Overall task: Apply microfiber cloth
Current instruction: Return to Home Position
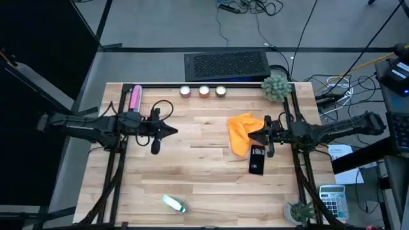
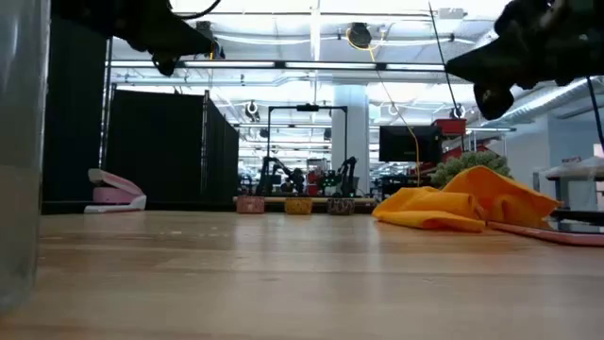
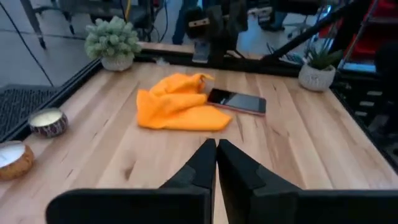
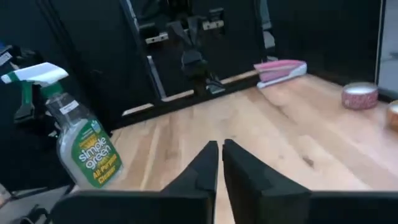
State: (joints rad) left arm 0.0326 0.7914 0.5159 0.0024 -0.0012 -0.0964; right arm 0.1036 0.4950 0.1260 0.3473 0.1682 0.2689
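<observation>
Found the cloth (image 1: 240, 131) bunched in a loose heap on the right half of the bench (image 1: 192, 172), not spread flat. Touching one end of the phone (image 1: 256, 161), perhaps lapping it slightly, with most of the dark screen bare. Judge the phone barely covered on that evidence. Noted the right gripper (image 1: 252, 136) hanging over the cloth's edge, well above the bench in the low view, jaws pressed together on nothing. Noted the left gripper (image 1: 174, 131) over the left half, aimed across at the cloth, jaws likewise closed and empty. Judge both arms held high to keep clear of the things below, a rest pose rather than a reach. Saw a spray bottle (image 4: 81, 146), seemingly upright, at the bench's near edge, out of the lane between the arms. Read "simple green" in white on its green label; smaller print beneath too fine to make out. Logged a pink stick-shaped thing (image 1: 135, 98) near the far left corner, three small candles (image 1: 204, 91) in a row along the far rail, and a potted plant (image 1: 276, 87) at the far right corner, all apart from the cloth. No readable writing on phone or cloth.
</observation>
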